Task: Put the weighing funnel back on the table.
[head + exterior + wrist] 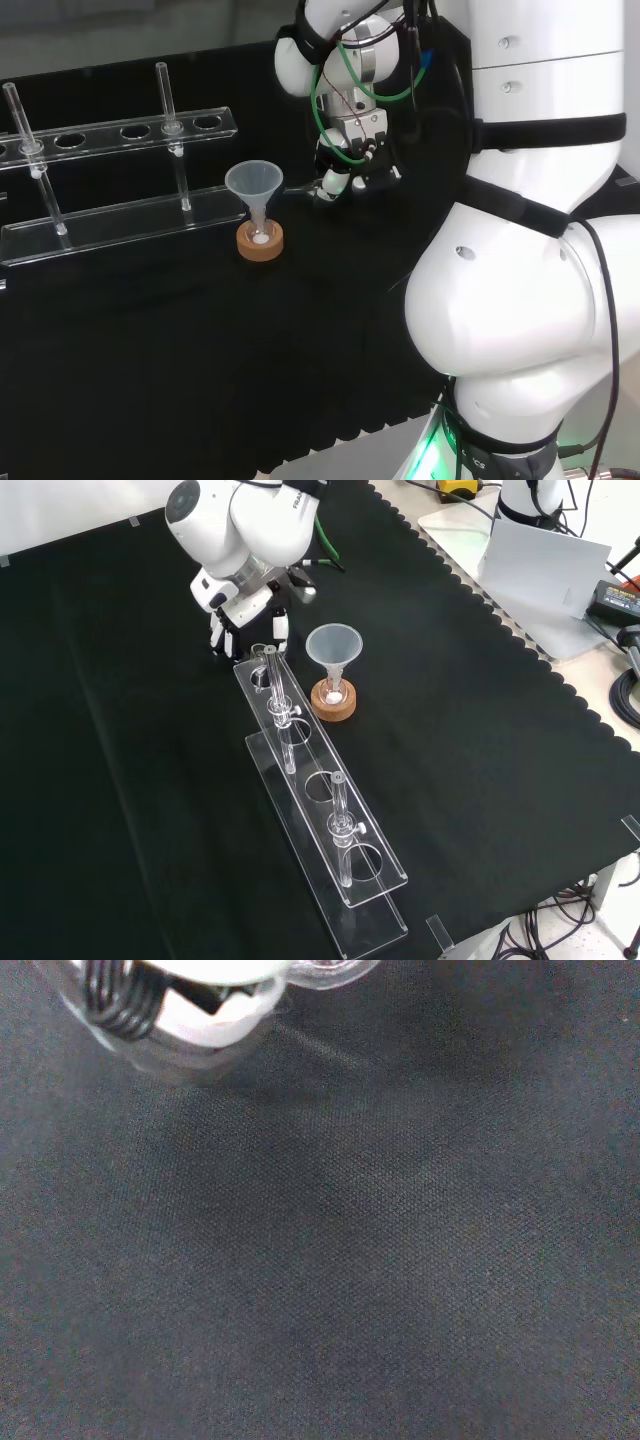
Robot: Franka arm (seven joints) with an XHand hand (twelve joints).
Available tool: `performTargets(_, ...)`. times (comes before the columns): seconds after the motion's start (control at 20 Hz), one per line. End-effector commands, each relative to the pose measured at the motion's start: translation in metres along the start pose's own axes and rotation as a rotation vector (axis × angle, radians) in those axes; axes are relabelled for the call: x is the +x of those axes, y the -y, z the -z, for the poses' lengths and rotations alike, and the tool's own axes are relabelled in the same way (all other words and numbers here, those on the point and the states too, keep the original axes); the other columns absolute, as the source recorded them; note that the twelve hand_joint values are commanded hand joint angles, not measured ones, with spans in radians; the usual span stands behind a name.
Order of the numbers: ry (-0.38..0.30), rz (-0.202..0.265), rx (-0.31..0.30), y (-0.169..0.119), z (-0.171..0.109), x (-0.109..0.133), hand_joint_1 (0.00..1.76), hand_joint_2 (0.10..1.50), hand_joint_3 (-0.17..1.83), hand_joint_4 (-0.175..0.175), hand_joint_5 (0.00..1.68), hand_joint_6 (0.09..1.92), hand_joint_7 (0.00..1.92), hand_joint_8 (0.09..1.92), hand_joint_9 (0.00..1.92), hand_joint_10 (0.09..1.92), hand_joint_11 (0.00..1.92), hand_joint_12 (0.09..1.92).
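My hand hangs low over the black cloth, just right of the big funnel in the head view. Its fingers are curled on a small clear piece, the weighing funnel, whose thin stem points left toward the big funnel. In the wrist view the clear rim wraps the black and white fingers, close above the cloth. In the front view the hand points down beside the far end of the clear rack. I cannot tell whether the weighing funnel touches the cloth.
The big funnel stands in a small flask on a cork ring. A long clear tube rack holds two glass tubes. Bare cloth lies around the hand.
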State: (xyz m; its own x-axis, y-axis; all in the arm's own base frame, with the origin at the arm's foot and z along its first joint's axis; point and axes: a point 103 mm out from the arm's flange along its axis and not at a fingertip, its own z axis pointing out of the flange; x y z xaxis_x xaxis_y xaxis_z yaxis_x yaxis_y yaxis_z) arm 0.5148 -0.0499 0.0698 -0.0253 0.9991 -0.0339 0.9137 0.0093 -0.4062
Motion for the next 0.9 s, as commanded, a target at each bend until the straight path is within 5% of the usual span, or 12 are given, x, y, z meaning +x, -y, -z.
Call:
performTargets(0.05, 0.005, 0.011, 0.000, -0.008, -0.002, 0.003, 1.08, 0.71, 0.67, 0.175, 1.15, 0.89, 0.54, 0.65, 0.95, 0.35, 0.81, 1.08)
performTargets(0.5, 0.019, 0.006, 0.007, -0.010, -0.001, 0.006, 1.08, 0.71, 0.66, 0.175, 1.15, 0.89, 0.54, 0.65, 0.95, 0.35, 0.81, 1.08)
performTargets(0.6, 0.033, 0.003, 0.015, -0.010, -0.001, 0.009, 1.06, 0.83, 0.46, 0.175, 1.10, 0.90, 0.53, 0.66, 0.94, 0.35, 0.80, 1.08)
performTargets(0.75, 0.051, -0.002, 0.038, -0.008, -0.001, 0.014, 0.93, 0.88, 0.34, 0.031, 0.82, 0.70, 0.44, 0.69, 0.88, 0.37, 0.75, 1.11)
performTargets(0.9, 0.066, 0.000, 0.054, -0.005, 0.001, 0.017, 0.89, 0.83, 0.42, -0.019, 0.56, 0.59, 0.35, 0.71, 0.76, 0.44, 0.66, 1.16)
